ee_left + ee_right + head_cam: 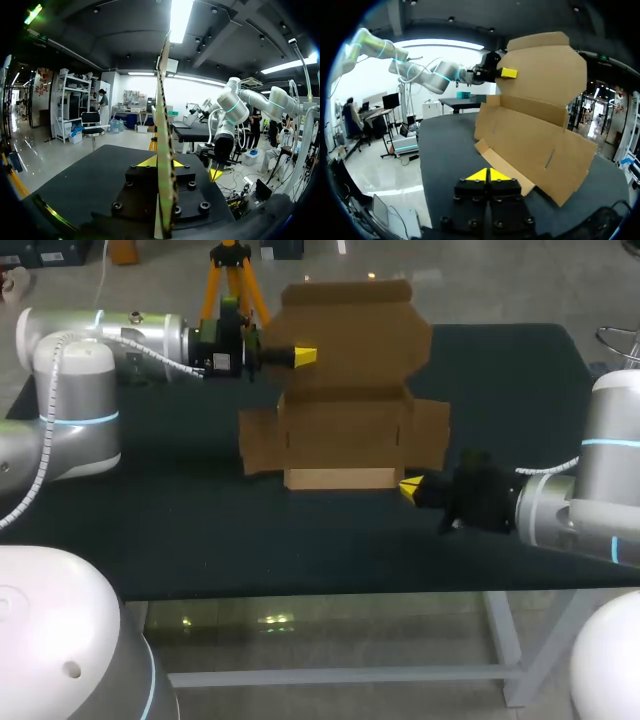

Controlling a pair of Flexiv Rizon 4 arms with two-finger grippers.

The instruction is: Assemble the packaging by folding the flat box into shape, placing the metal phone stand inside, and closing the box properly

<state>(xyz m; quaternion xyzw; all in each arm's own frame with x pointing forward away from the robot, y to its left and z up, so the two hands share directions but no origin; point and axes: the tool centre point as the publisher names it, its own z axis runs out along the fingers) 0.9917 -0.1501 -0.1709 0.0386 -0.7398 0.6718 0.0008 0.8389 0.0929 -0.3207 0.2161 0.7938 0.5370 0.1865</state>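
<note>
Left tool (303,356) grips the raised lid (350,335) of the box (345,430); right tool (410,486), closed and empty, just beside the front wall (338,478). Steady the lid while pushing that wall upright

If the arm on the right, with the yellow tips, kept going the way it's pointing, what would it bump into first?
Most likely the cardboard box. The right gripper points at the box's low front wall, which is close ahead with nothing visible between them.
</note>
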